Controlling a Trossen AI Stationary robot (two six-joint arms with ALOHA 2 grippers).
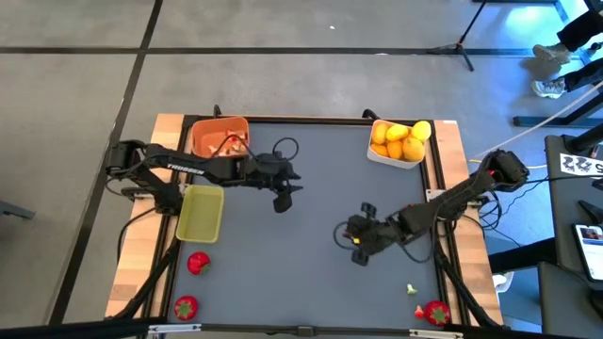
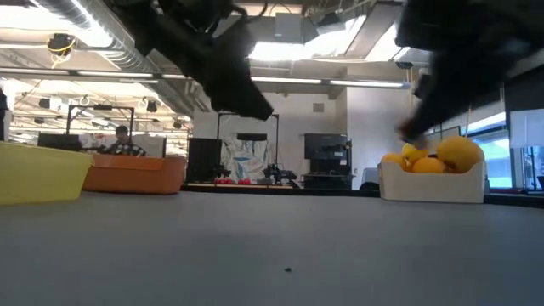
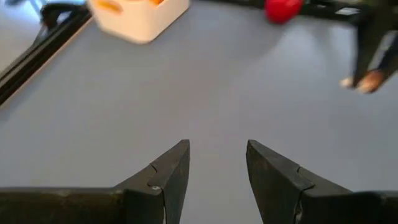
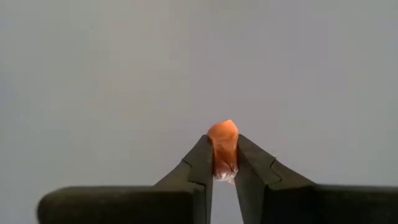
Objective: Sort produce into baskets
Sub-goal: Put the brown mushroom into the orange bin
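Orange bit (image 4: 222,147) in right tool (image 4: 222,163)

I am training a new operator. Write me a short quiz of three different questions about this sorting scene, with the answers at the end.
1. True or false: the right claw is shut on a small orange piece.
2. Which basket holds the yellow and orange citrus fruits?
A. the orange basket
B. the white basket
C. the yellow-green basket
3. Fill in the missing word: in the left wrist view, the left claw has its fingers apart and holds ____.

Key
1. True.
2. B. In the high view the white basket sits at the table's far right corner.
3. Nothing; only bare table shows between the fingers.
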